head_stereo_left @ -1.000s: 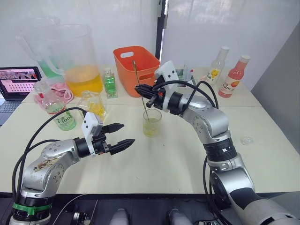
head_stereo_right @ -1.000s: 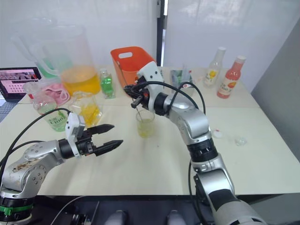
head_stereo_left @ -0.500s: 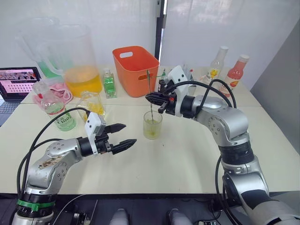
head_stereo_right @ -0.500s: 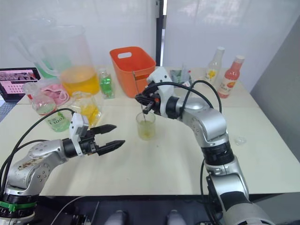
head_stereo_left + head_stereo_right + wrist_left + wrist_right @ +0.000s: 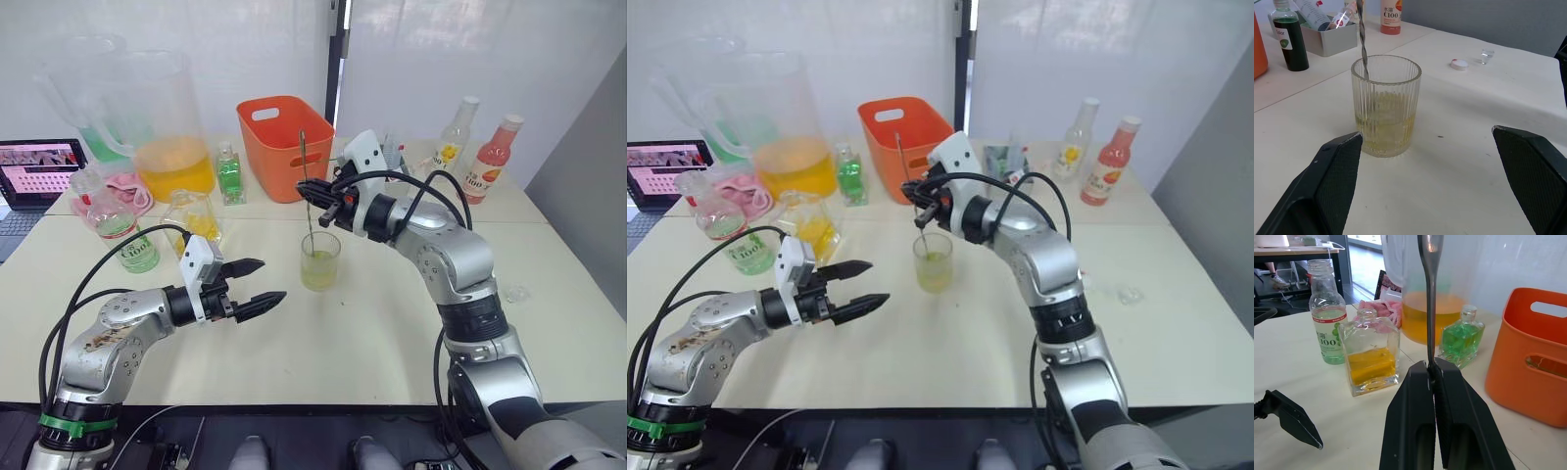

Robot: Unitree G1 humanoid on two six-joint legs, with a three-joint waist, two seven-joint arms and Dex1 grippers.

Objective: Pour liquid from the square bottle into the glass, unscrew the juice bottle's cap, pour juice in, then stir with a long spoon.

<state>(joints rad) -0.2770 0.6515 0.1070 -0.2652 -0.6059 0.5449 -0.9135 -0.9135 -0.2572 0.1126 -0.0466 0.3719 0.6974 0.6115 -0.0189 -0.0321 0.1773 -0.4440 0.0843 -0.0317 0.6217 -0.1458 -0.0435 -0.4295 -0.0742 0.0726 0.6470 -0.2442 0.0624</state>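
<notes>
The desk (image 5: 372, 323) is a pale cream. The glass (image 5: 1386, 105) is clear with fine vertical ribs and holds pale yellow-green liquid in its lower part. The long spoon (image 5: 306, 186) is silver, its stem twisted like a rope where it enters the glass. The square bottle (image 5: 1370, 355) is clear with amber-yellow liquid. The juice bottle (image 5: 1326, 333) is clear, with pale greenish juice and a green-and-white label. The cap (image 5: 1459, 64) is white with a red edge. The basket (image 5: 284, 147) is bright orange. The pitcher (image 5: 167, 122) is clear with orange-yellow liquid. A small bottle (image 5: 1462, 338) holds vivid green liquid. Both tools, left (image 5: 257, 282) and right (image 5: 1432, 377), have black fingers.
</notes>
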